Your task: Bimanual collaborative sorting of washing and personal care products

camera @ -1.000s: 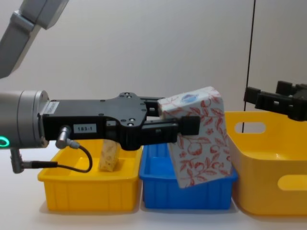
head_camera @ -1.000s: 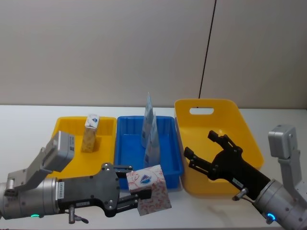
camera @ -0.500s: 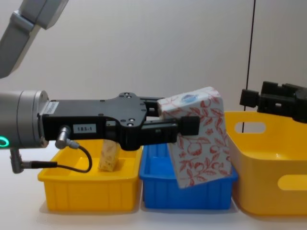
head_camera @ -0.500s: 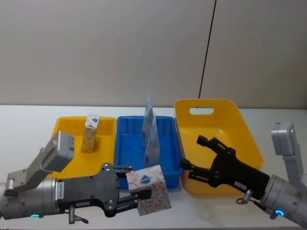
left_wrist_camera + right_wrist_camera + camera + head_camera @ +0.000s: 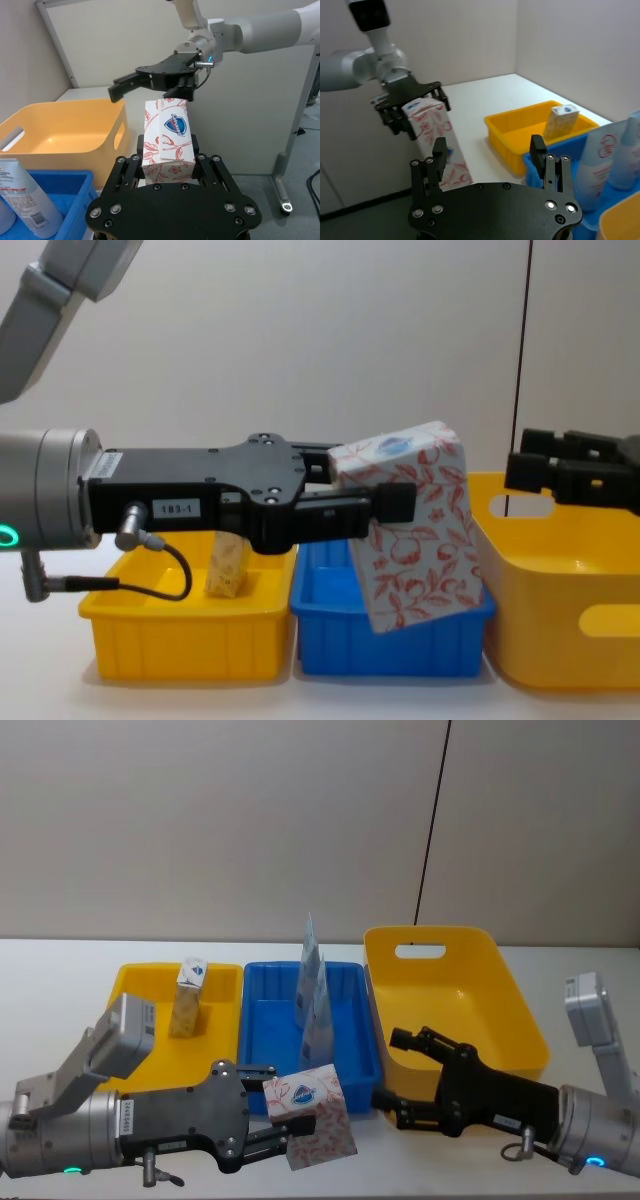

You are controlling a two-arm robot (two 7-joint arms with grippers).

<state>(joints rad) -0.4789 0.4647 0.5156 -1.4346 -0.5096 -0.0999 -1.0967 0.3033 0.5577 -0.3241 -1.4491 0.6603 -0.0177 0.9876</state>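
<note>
Your left claw [image 5: 292, 1125] is clamped on the patterned pack [image 5: 312, 1113], a soft white one with red-orange print and a blue logo. It holds the pack in the air, tilted, above the desk [image 5: 60, 970] and just in front of the blue bin [image 5: 262, 1020]. Your right claw [image 5: 400, 1072] is spread wide and carries nothing. It sits near the pack on its right, low in front of the large yellow bin [image 5: 470, 945], with its fingers turned toward the pack but apart from it (the left wrist view shows them hanging just beyond the pack's far end). Of the sorting, part looks done: a tan pack [image 5: 188, 998] stands upright in the small yellow bin [image 5: 130, 982], and the tall pale squeeze tubes stand in the blue bin. What is left, as far as you can judge, is the pack in hand. It has reached no bin yet, and the layout suggests a handover to the right claw before it goes down. The large yellow bin looks bare inside from the head view, so that may be its destination, though nothing confirms it.
</note>
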